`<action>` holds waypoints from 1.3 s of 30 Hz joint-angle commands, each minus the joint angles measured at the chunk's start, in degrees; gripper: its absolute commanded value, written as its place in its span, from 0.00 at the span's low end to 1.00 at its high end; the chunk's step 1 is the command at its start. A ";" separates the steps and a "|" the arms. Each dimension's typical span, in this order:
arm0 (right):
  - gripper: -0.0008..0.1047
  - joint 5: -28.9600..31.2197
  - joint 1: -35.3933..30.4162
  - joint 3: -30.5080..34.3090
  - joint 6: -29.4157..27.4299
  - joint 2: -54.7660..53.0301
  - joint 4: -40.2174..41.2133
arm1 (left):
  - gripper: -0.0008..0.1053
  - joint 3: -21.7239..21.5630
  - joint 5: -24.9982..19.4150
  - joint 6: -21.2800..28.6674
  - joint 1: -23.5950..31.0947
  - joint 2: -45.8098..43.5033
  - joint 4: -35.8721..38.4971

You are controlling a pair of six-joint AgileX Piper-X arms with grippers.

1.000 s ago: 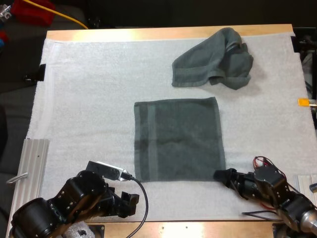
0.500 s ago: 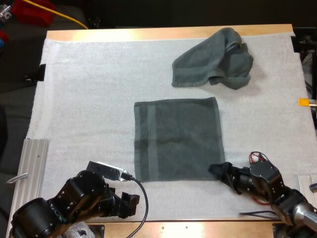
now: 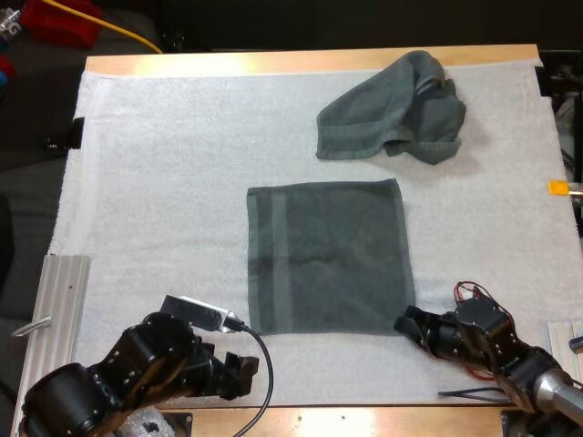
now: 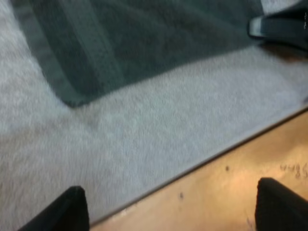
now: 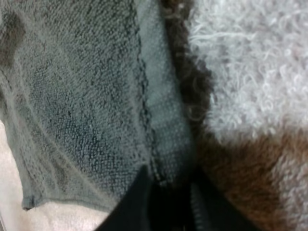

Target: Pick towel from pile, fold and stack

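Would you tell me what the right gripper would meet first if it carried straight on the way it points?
Most likely the flat towel: the right gripper already has its near right corner between its fingers.

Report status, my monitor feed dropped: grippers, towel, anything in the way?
Left gripper open, off the flat towel. Right gripper fingers pinching its near right corner. Crumpled towel far side, nothing in the way.
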 commanded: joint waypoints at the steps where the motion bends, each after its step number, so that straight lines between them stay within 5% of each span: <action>1: 0.02 -0.20 -0.18 0.40 -0.34 0.44 0.94 | 0.66 1.31 -1.16 -1.16 -0.30 -0.34 -2.71; 12: 0.02 -1.02 -0.18 0.40 -0.70 0.44 0.94 | 0.66 13.15 -2.21 -8.92 -0.19 0.56 -14.24; 18: 0.02 -1.85 -0.18 0.40 -0.70 0.44 0.94 | 0.66 16.99 -1.86 -8.91 4.64 4.30 -18.19; 31: 0.02 -2.66 -0.18 0.40 -0.70 0.44 0.94 | 0.66 19.39 14.76 0.91 24.22 18.40 -30.60; 39: 0.02 -2.74 -0.18 0.40 -0.70 0.44 0.94 | 0.66 19.39 18.64 3.19 25.41 30.35 -35.52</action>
